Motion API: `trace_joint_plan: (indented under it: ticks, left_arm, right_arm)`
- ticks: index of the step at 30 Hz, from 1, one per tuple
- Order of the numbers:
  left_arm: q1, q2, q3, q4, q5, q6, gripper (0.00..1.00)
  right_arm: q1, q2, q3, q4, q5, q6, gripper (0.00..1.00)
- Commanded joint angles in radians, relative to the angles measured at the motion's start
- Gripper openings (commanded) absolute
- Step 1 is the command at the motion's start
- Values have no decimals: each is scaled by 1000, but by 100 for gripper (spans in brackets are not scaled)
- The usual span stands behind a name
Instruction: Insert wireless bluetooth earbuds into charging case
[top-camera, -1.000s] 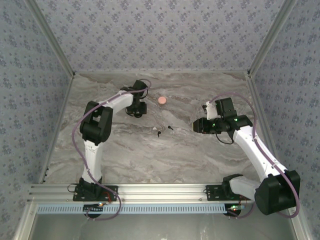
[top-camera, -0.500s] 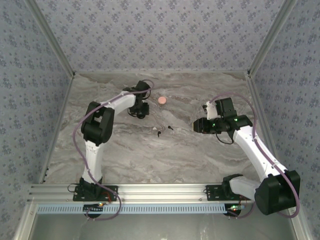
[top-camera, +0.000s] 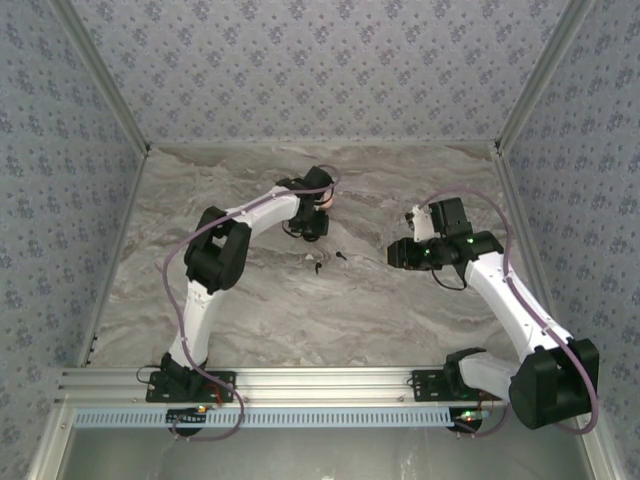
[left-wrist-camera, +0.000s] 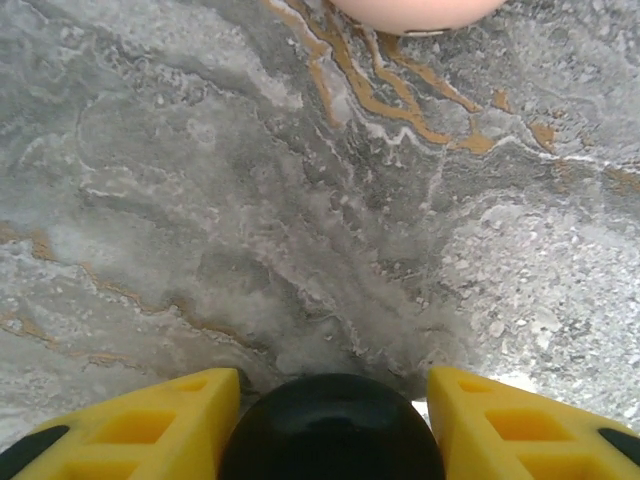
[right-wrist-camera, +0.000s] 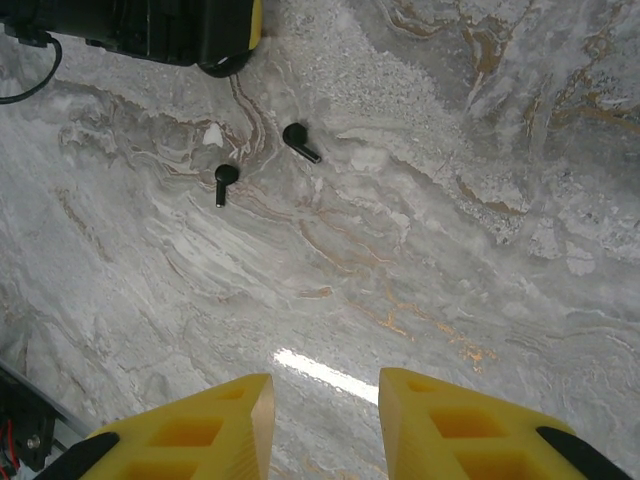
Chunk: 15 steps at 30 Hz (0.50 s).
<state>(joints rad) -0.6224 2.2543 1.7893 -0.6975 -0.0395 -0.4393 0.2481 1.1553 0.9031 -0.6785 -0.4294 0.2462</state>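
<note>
Left fingers (left-wrist-camera: 170, 420): clamped on a round black object (left-wrist-camera: 330, 435), low over the tabletop (left-wrist-camera: 300, 200); pink disc (left-wrist-camera: 420, 8) just ahead.
Right fingers (right-wrist-camera: 450, 420): apart, nothing between them.
Earbud (right-wrist-camera: 225, 182) and second earbud (right-wrist-camera: 300, 143): loose on tabletop, near each other, not touching, ahead of the right fingers.

Both arms (top-camera: 188, 315) have white links, black joints, purple cables (top-camera: 168, 265) and yellow tool fingers (right-wrist-camera: 190, 430).

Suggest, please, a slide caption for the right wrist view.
Right gripper open over the marble table; ahead of its yellow fingers, two black earbuds lie apart.
</note>
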Motion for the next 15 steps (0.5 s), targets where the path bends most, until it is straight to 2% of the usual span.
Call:
trace_joint_plan:
  ticks: [1, 4, 11, 15]
  left_arm:
    - [-10, 28, 31, -36, 19, -21, 48]
    - [-10, 36, 31, -37, 25, -22, 51]
    - [-11, -20, 15, -34, 11, -1, 73]
    - [-5, -92, -13, -19, 18, 0, 76]
  right_arm:
    - [-1, 11, -13, -3, 13, 7, 34]
    - [-3, 17, -18, 3, 11, 10, 35]
    - [-3, 55, -17, 37, -18, 25, 37]
    - [-2, 97, -2, 67, -44, 33, 37]
